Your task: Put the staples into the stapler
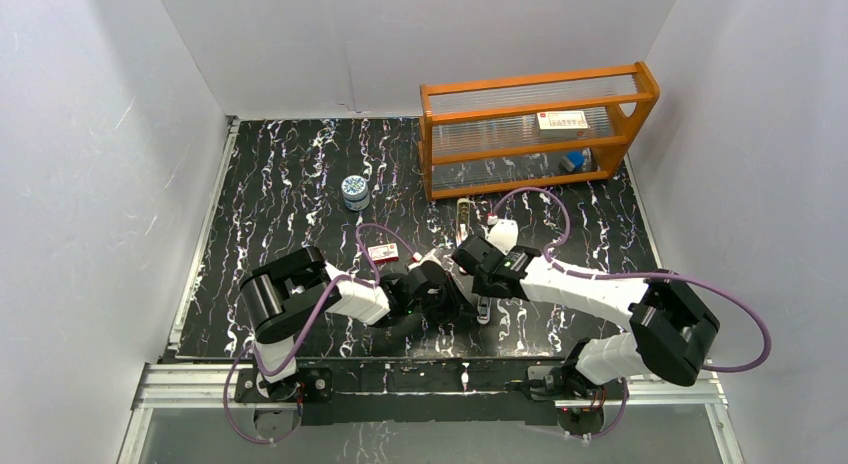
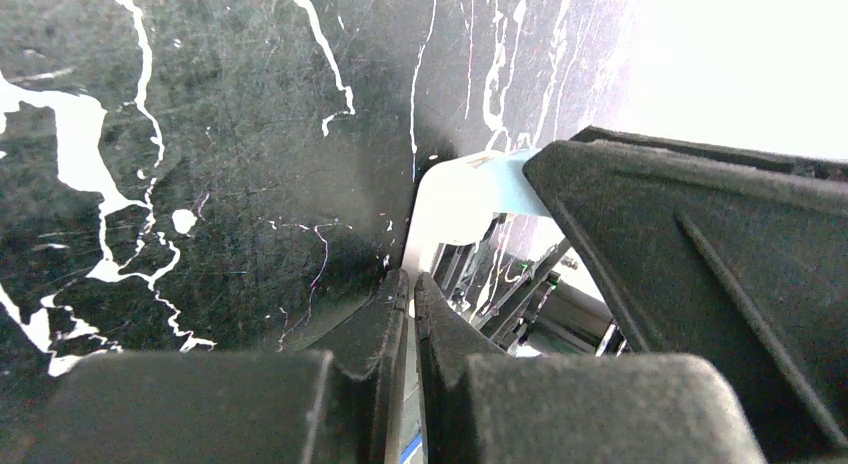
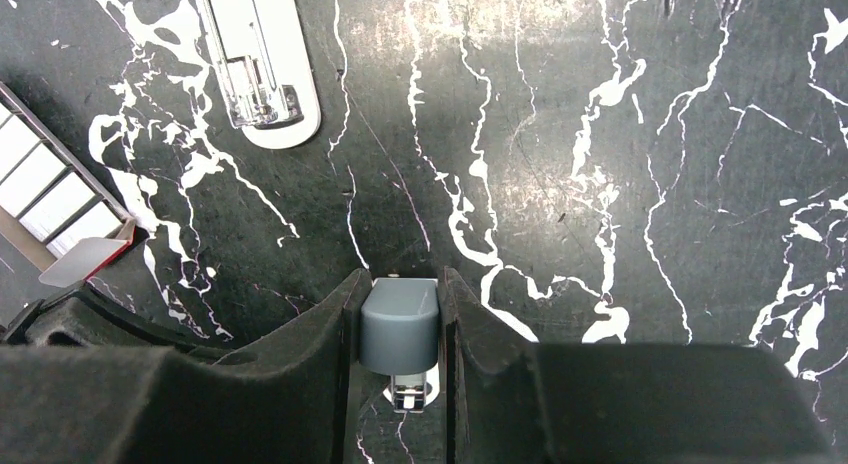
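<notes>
grey piece point(image 3: 398, 324) in right tool point(image 3: 400, 284), stapler point(image 3: 262, 64) beyond

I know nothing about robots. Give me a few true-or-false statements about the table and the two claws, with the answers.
1. The right gripper is clamped on a small grey-blue piece. True.
2. The left gripper is wide open. False: its fingers are shut together.
3. The stapler is lifted off the table. False: it lies flat on the table, metal channel facing up.
4. An orange rack stands at the far right of the table. True.
</notes>
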`<state>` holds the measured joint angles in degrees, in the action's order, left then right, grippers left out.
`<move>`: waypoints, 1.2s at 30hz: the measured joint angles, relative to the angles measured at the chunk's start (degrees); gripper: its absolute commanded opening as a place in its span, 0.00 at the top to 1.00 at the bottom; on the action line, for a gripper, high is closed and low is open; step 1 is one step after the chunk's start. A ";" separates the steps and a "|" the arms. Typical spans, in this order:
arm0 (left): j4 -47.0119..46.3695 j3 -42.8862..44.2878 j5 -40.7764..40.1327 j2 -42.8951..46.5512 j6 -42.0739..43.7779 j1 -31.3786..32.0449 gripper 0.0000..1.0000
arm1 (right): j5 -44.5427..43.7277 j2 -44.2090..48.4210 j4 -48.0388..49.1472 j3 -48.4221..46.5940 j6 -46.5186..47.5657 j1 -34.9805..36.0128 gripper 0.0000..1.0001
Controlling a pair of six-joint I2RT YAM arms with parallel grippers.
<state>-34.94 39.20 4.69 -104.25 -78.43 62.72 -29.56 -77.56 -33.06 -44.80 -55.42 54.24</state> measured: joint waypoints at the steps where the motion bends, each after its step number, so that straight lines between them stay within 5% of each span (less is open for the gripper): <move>1: 0.31 0.09 0.00 0.02 -0.26 0.00 0.97 | -0.52 0.07 -0.33 0.00 -0.52 0.52 0.73; 17: 2.25 0.96 -0.13 0.09 -1.84 0.00 0.97 | -1.38 0.59 -6.32 1.95 -12.44 10.14 0.73; 23: 2.12 0.96 -0.04 0.09 -1.95 0.00 0.97 | -2.23 0.92 -7.39 1.95 -14.82 10.78 0.53; 28: 2.49 1.07 0.28 0.04 -1.64 0.04 0.97 | -0.02 3.72 -9.84 1.68 -16.61 12.07 0.48; 33: 2.89 1.36 0.31 0.04 -1.36 0.02 0.97 | 1.57 6.62 -12.72 1.07 -17.70 12.66 0.51; 36: 3.04 1.46 0.28 0.04 -1.05 0.02 0.97 | 1.75 7.43 -13.60 1.03 -17.97 12.70 0.65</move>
<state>-31.90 40.66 4.97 -104.20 -79.48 62.74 -27.81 -70.13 -46.65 -43.77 -73.38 66.94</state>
